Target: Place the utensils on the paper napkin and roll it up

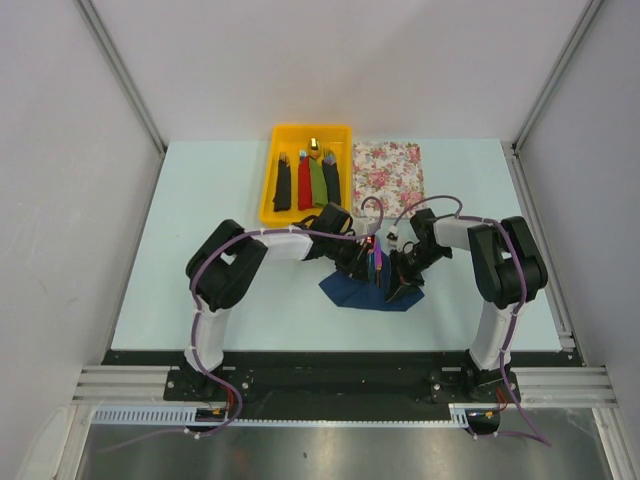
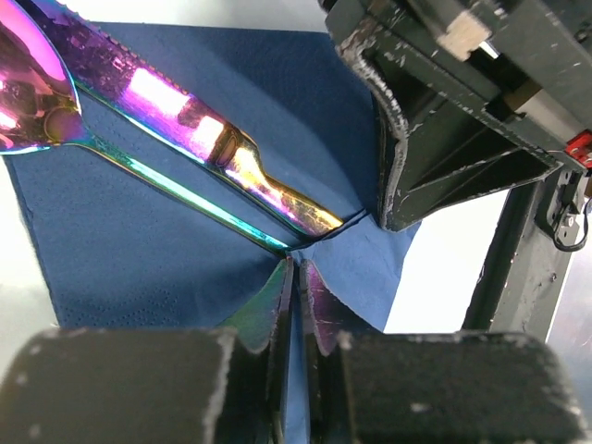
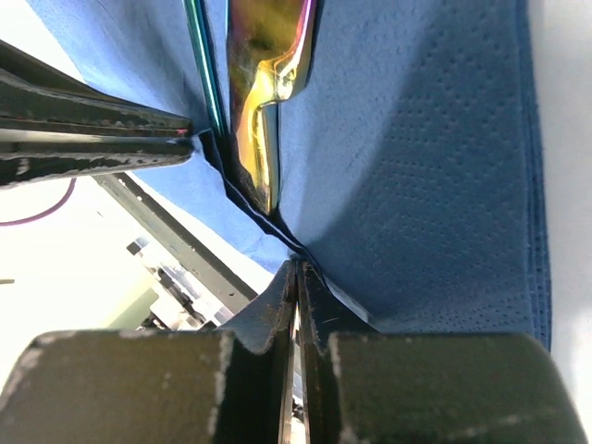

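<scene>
Bright light, glare on utensils (image 2: 176, 97)

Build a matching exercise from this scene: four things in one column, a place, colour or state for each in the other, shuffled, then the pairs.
Things
1. utensils
2. paper napkin
3. yellow tray
4. floral mat

Descriptions
A. at the back, just right of the tray
B. holds the coloured bundles
C. iridescent, lying side by side on the blue paper
D. dark blue, one edge lifted

Pairs: 1-C, 2-D, 3-B, 4-A

Yellow tray (image 1: 268, 195) and floral mat (image 1: 388, 168) block the far side; table (image 1: 180, 200) flanks open.
</scene>
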Motion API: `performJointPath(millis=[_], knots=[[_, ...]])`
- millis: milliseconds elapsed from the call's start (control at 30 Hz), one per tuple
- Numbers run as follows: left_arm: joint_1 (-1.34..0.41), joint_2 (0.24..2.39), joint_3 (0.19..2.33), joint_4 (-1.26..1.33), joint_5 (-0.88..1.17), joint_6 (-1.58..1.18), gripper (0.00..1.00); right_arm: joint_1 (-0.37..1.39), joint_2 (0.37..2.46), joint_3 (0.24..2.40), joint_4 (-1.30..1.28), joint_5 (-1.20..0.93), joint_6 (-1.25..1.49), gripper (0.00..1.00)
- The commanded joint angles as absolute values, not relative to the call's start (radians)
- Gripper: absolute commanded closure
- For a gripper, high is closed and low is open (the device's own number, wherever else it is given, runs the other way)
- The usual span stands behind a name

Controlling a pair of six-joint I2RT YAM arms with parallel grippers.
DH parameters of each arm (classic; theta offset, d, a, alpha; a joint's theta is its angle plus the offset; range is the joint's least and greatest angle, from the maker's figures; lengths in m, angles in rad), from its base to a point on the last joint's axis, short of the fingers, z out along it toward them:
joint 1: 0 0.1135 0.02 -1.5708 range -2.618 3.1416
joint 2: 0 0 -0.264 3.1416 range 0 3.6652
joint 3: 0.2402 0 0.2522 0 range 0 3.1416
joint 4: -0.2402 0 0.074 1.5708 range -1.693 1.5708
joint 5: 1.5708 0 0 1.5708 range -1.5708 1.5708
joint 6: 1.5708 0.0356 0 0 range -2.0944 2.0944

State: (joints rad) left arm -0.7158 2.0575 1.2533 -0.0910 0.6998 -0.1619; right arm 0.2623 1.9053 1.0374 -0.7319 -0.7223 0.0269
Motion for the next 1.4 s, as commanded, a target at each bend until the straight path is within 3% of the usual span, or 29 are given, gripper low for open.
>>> performJointPath(millis=[0,500,733,833,1033,1167,1367], knots=[[-0.719,2.069,1.289,-0.075,0.704,-0.178,0.92,0.262,1.856,1.071,-0.687,-0.693,0.032,0.94],[-0.718,2.052,1.264,-0.051,0.723,-0.196,0.9,0.293,1.879,1.077,-0.663,-0.667,0.044,0.93],[-0.715,2.039,1.253,-0.044,0.745,-0.202,0.71,0.296,1.902,1.086,-0.673,-0.592,0.037,0.94],[-0.715,2.039,1.244,-0.038,0.756,-0.207,0.68,0.296,1.901,1.088,-0.68,-0.577,0.038,0.94],[-0.713,2.043,1.221,-0.012,0.752,-0.222,0.82,0.295,1.893,1.097,-0.689,-0.6,0.038,0.94],[-0.713,2.056,1.227,-0.009,0.733,-0.233,0.91,0.291,1.864,1.109,-0.693,-0.65,0.041,0.88],[-0.713,2.071,1.233,-0.02,0.713,-0.232,0.95,0.285,1.809,1.146,-0.739,-0.678,0.04,0.77]])
